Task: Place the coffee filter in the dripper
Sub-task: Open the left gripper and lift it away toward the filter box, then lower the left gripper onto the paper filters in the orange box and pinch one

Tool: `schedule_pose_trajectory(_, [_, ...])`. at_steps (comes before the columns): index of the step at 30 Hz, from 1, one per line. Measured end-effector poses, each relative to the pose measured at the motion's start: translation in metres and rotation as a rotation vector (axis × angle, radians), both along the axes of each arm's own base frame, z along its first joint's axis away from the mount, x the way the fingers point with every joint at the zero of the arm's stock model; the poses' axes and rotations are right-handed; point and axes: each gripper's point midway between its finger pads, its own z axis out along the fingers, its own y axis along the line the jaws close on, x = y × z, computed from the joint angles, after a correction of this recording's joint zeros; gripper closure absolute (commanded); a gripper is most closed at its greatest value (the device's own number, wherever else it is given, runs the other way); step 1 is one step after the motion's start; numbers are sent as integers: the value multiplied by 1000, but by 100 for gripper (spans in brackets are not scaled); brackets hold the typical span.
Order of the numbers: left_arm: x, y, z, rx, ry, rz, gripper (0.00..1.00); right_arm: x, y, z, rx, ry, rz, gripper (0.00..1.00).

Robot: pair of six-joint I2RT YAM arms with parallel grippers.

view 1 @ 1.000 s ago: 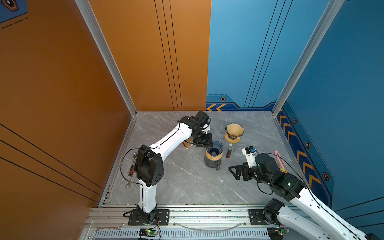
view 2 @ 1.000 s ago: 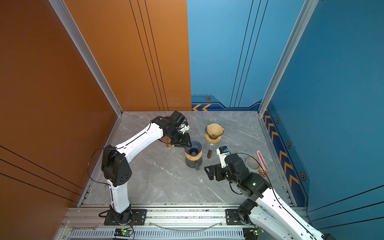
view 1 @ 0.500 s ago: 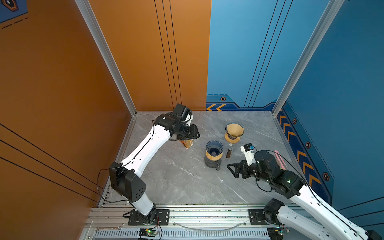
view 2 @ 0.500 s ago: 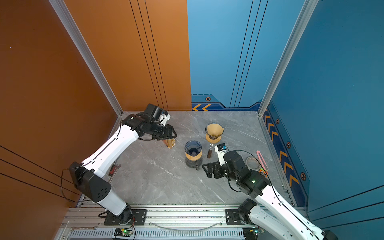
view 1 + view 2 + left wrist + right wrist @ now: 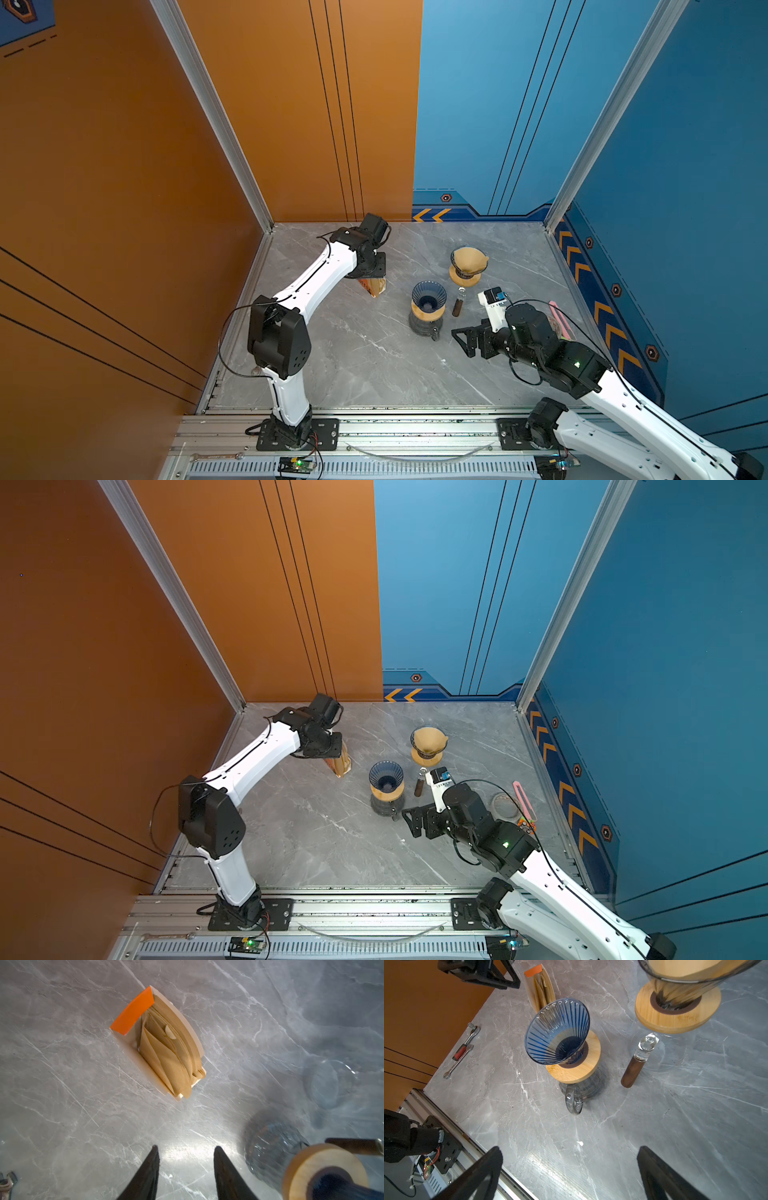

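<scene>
We find the left claw [image 5: 186, 1148] spread, with nothing between its fingers, hovering over the coffee filters [image 5: 172, 1053] — brown paper cones standing folded together in a pale holder [image 5: 133, 1012] with an orange flap, toward the back-left of the bench [image 5: 353, 361]. The blue ribbed dripper [image 5: 556, 1030] sits empty on a wooden collar atop a glass server [image 5: 583, 1088], near the bench's middle and apart from the holder. The right claw [image 5: 569, 1149] is spread wide — empty, near the server's right side. Behind stands a second dripper [image 5: 467, 259] lined with brown paper. A dark tube [image 5: 633, 1070] lies just beside the blue dripper.
</scene>
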Motion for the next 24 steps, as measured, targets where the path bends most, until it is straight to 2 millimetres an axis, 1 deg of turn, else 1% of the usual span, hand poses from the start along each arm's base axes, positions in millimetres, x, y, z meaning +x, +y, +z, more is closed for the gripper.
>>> schedule_pose_trajectory(3, [9,1,-11,50,2,4,60,0,-1,2,4,-6,-2,0])
schedule_pose_trajectory(6, [17,-1,-17,79,-2,5,63,-1,-1,2,5,-8,-1,0])
schedule_pose_trajectory(11, [27,-2,-17,114,-23,4,69,-1,-1,3,6,-9,-2,0])
schedule_pose_trajectory(18, [36,-1,-14,151,-52,10,72,0,-2,3,5,-14,-7,0])
schedule_pose_trajectory(24, [39,2,-28,187,-33,17,73,0,-4,0,-3,-11,-14,0])
